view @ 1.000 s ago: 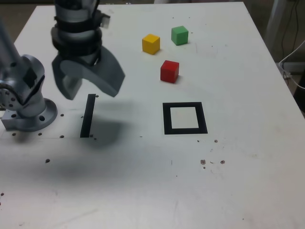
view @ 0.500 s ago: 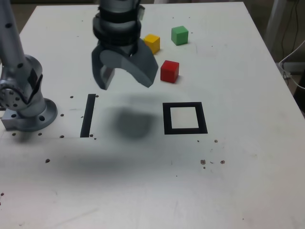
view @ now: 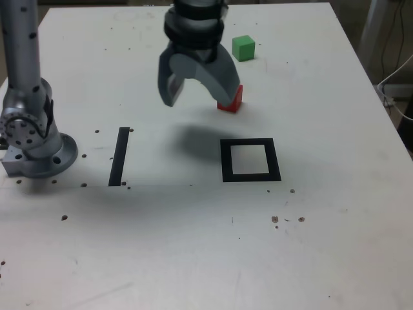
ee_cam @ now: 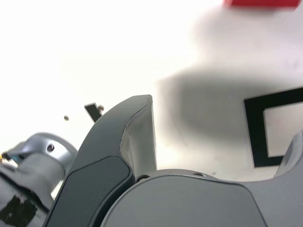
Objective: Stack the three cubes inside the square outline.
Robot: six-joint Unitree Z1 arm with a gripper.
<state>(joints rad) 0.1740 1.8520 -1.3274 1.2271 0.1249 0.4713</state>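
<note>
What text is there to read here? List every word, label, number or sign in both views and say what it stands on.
None: neither view shows any readable word, label, number or sign.
The red cube, the green cube and the claw are plain.
The square outline and the black strip are bare marks on the white table, not writing.
The dark patch on the arm's base in the wrist view is too blurred to read.

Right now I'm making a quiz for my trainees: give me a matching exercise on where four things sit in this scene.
Things:
1. green cube
2. red cube
3. square outline
4. black strip

Places:
A. partly hidden behind the gripper
B. nearest the arm's base
C. farthest back on the table
D. empty, white centre showing

Pairs: 1-C, 2-A, 3-D, 4-B
</note>
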